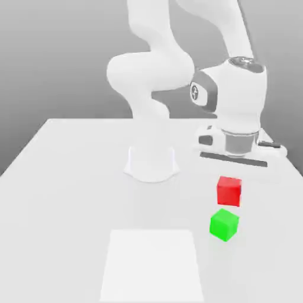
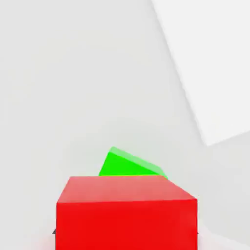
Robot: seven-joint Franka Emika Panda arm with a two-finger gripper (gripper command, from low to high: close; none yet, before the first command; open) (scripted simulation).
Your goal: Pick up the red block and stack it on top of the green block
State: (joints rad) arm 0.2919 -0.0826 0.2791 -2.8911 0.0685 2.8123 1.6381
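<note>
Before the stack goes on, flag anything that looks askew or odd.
The red block hangs off the table, above and slightly behind the green block, not yet over it. The green block sits flat, turned slightly relative to the red. Nothing spilled or damaged.

Simulated robot test bench, not a real room. Evidence: flat white table (image 1: 65, 177) with no texture or clutter, against a featureless grey gradient backdrop. A smooth white robot arm (image 1: 154, 77) is mounted at the table's centre. At 6 o'clock from the arm's base lies a paler white square patch (image 1: 152, 263). Two plain matte cubes, the red block (image 1: 229, 190) and the green block (image 1: 224, 224), are unmarked, uniformly coloured render primitives.
</note>
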